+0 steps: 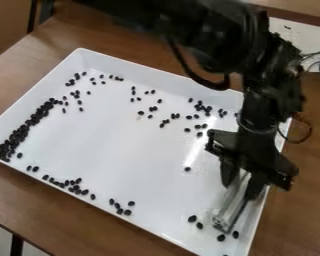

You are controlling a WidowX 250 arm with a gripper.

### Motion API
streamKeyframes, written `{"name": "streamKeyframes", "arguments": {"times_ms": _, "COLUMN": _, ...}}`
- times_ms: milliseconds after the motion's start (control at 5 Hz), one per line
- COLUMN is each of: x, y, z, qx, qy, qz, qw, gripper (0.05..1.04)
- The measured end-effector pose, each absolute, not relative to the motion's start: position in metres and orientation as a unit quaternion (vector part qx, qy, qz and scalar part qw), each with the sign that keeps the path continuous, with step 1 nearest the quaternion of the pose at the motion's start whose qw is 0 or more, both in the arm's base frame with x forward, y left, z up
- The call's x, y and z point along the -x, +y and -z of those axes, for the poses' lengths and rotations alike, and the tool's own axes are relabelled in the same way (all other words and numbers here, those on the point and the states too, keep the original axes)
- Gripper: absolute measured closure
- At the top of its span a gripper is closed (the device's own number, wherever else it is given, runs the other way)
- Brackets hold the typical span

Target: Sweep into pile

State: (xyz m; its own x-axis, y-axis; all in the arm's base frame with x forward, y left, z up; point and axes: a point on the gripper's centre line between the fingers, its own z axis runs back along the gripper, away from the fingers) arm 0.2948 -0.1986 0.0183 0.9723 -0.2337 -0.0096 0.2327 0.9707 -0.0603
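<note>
The white rectangular tray (132,150) lies on the brown wooden surface (109,225), one corner toward the near right. In this corner, several loose dark beans (192,219) lie around the lower end of a clear tool (231,207). The tool is tilted, its lower end at the tray floor. The black pincer (241,186) is positioned over the right part of the tray, closed around the upper part of the tool and pinching it. At the near edge, left of the tool, are a small bean group and a longer uneven row. A dense band of beans follows the left wall. A single bean lies left of the pincer. Farther back, beans are scattered in loose clusters across the tray. The black arm (223,30) enters from the top edge. Thin dark cables (316,59) are located at far right.
</note>
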Motion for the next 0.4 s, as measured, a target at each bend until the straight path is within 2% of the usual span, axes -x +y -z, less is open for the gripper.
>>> {"name": "streamKeyframes", "arguments": {"times_ms": 200, "x": -0.302, "y": -0.2, "z": -0.011, "qx": 0.025, "qy": 0.034, "qz": 0.143, "qw": 0.989, "gripper": 0.737}}
{"name": "streamKeyframes", "arguments": {"times_ms": 400, "x": -0.318, "y": -0.19, "z": -0.008, "qx": 0.042, "qy": 0.042, "qz": 0.133, "qw": 0.989, "gripper": 0.737}}
